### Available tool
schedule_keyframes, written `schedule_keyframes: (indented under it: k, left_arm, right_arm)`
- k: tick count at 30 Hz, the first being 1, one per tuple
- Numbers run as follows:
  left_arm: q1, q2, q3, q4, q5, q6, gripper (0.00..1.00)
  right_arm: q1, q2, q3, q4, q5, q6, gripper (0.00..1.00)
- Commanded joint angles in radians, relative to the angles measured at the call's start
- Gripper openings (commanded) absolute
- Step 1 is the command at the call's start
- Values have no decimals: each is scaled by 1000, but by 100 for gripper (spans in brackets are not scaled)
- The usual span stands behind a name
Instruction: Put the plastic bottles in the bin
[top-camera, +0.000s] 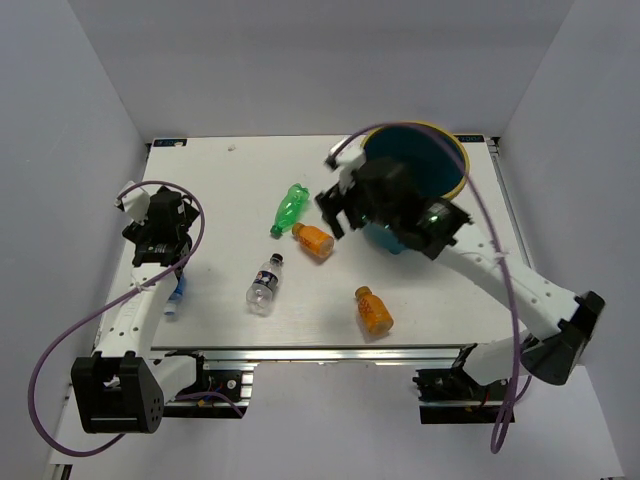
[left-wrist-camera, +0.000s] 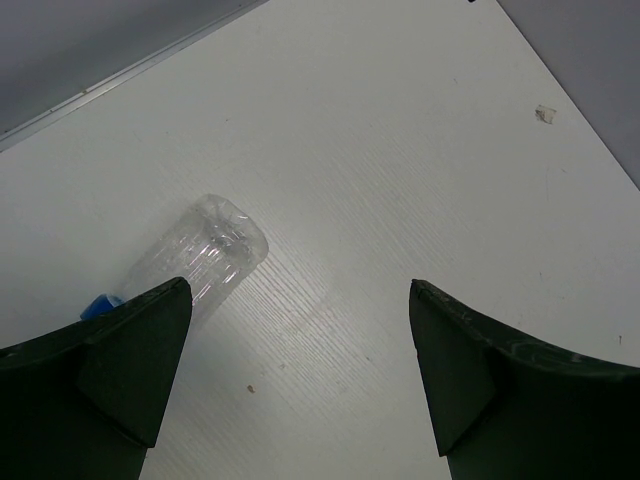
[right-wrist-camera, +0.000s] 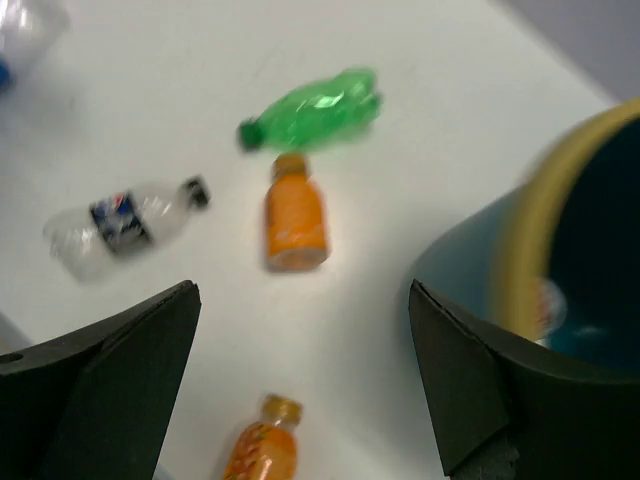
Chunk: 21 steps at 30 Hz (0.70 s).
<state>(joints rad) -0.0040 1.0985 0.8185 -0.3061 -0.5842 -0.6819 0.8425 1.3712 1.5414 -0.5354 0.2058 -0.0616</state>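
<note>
Left claw (left-wrist-camera: 298, 292) gapes empty; clear thin-walled plastic bottle with blue trim (left-wrist-camera: 213, 243) lies just beside it. Right claw (right-wrist-camera: 302, 295) also released. You should pinch mid-body, gently: likely light, crushable, slippery. Beyond: near orange bottle (top-camera: 373, 311), dark-labelled clear bottle (top-camera: 264, 283), far orange bottle (top-camera: 315, 240), green bottle (top-camera: 290, 208); round teal yellow-rimmed bin (top-camera: 461, 172) farthest.

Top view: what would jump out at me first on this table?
The teal bin with its yellow rim stands far right, half hidden by the right arm. Mid-table lie bright bottles: a green bottle beside an orange bottle, and a second orange bottle nearer the arms.
</note>
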Motion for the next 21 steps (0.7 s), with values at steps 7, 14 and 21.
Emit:
schedule_keyframes:
  k: [7, 14, 21]
  left_arm:
    - [-1, -22, 36, -11, 44, 7, 98]
    - [-1, -11, 51, -37, 38, 4, 98]
    - [-1, -19, 48, -39, 41, 2, 98]
  right_arm:
    - [102, 141, -320, -116, 82, 218, 89]
    - [102, 183, -504, -94, 93, 309, 89]
    - [98, 207, -642, -29, 29, 367, 89]
